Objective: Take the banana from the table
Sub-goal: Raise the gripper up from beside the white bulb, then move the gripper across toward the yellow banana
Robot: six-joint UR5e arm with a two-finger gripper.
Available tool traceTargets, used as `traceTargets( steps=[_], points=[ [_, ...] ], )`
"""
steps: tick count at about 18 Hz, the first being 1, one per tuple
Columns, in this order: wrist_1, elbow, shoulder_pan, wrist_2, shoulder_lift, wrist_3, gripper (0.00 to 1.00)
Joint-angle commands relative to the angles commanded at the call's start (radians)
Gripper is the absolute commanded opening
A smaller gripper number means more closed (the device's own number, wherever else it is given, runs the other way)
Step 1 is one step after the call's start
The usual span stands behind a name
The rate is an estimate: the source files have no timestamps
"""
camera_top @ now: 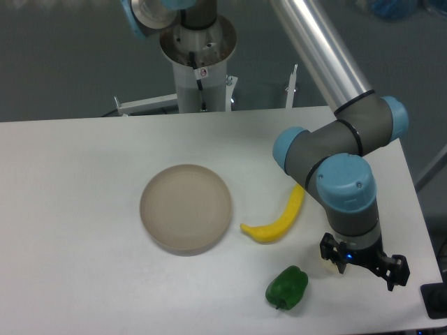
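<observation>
Your banana (277, 220) lies just right of the plate (186, 207); the end effector (364, 262), open and empty, hangs farther right, near the tabletop (77, 209) edge, beside the pepper (286, 287).

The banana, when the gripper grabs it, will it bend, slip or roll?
The banana looks like smooth moulded plastic, so probably stiff and fairly light. Its glossy, tapering skin could slip between fingers. Lying curved and flat on the table, it would likelier pivot than roll if nudged.

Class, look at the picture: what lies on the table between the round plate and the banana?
Nothing: the camera view shows only bare white table between the plate and the banana.
</observation>
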Motion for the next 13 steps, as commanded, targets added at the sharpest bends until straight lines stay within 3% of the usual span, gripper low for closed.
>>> traceTargets(
  steps=[9,13],
  points=[
    [-0.176,-0.101,0.069,-0.07,0.094,0.014,1.0],
    [-0.19,-0.187,0.095,-0.087,0.15,0.081,1.0]
  ],
)
